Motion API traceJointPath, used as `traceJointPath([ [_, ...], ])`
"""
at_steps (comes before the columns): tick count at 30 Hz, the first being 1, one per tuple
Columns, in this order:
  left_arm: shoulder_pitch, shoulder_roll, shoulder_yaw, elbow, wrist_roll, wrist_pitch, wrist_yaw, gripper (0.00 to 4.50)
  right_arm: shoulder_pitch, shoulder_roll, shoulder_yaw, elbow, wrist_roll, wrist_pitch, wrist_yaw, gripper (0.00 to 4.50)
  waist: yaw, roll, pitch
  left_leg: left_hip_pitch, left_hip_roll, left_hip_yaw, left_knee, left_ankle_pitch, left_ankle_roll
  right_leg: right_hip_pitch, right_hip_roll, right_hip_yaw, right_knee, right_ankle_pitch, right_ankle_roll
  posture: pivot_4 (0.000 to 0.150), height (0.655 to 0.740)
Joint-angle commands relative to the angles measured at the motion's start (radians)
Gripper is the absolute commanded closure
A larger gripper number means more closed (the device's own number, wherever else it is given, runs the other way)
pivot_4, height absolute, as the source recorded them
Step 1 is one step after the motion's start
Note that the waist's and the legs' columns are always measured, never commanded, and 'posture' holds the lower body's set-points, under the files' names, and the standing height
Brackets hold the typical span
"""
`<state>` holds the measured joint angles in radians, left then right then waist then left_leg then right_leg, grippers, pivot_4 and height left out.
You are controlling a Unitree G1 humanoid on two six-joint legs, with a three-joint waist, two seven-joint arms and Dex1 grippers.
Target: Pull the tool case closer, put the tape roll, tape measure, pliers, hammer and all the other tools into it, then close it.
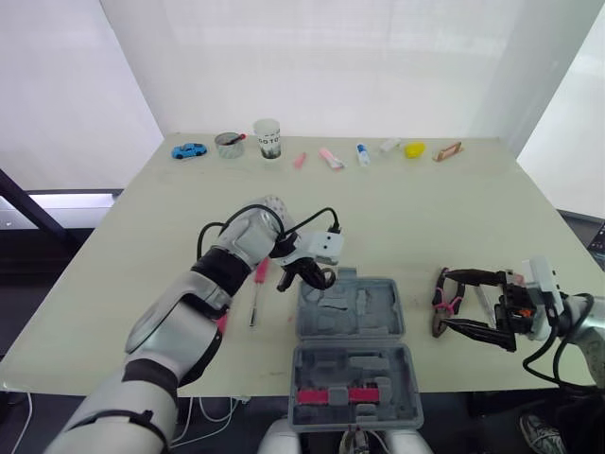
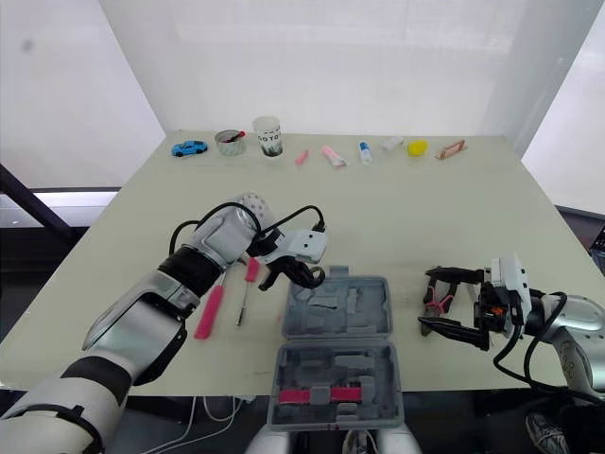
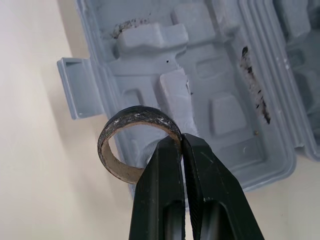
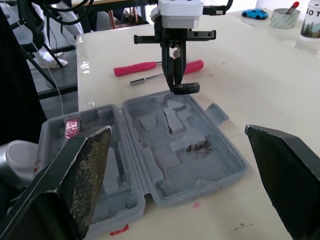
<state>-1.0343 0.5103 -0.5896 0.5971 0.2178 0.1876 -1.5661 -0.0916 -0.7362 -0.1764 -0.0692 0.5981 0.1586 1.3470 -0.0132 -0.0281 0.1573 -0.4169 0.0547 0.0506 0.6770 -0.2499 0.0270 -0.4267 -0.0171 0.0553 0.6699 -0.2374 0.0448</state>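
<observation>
Pinching 1 tape roll (image 3: 137,114), left tool (image 3: 181,144); 1 case (image 3: 227,107).

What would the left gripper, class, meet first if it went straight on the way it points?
Probably the tool case: the left gripper, shut on the tape roll, points down at the moulded tray of its far half. Depth is unclear.

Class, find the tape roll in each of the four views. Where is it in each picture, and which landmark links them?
Left eye view: roll near the centre, at the case's far left corner.
Right eye view: roll just left of centre, at the same corner.
Left wrist view: roll pinched in the left tool, over the case's rim.
Right wrist view: roll hanging from that tool, just past the case.
Shared landmark: the open grey case.
</observation>
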Motion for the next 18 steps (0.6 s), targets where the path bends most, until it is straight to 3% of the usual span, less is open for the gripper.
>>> traceJointPath([
  [1,-0.001,0.014,0.000,-0.022,-0.014,0.013,-0.048,4.41,0.000,-0.008,-0.026,-0.012,0.001,-0.026,0.005,0.00,0.001,0.000,0.000,0.000,0.000,0.000,0.000,0.000,0.000,0.000,0.000,0.000,0.000,0.000,0.000,0.150,0.7400],
  [18,0.013,0.000,0.002,0.022,-0.008,0.010,-0.031,4.41,-0.010,-0.002,-0.023,-0.029,-0.003,-0.023,-0.022,0.00,0.002,0.000,0.000,0.000,0.000,0.000,0.000,0.000,0.000,0.000,0.000,0.000,0.000,0.000,0.000,0.150,0.7400],
])
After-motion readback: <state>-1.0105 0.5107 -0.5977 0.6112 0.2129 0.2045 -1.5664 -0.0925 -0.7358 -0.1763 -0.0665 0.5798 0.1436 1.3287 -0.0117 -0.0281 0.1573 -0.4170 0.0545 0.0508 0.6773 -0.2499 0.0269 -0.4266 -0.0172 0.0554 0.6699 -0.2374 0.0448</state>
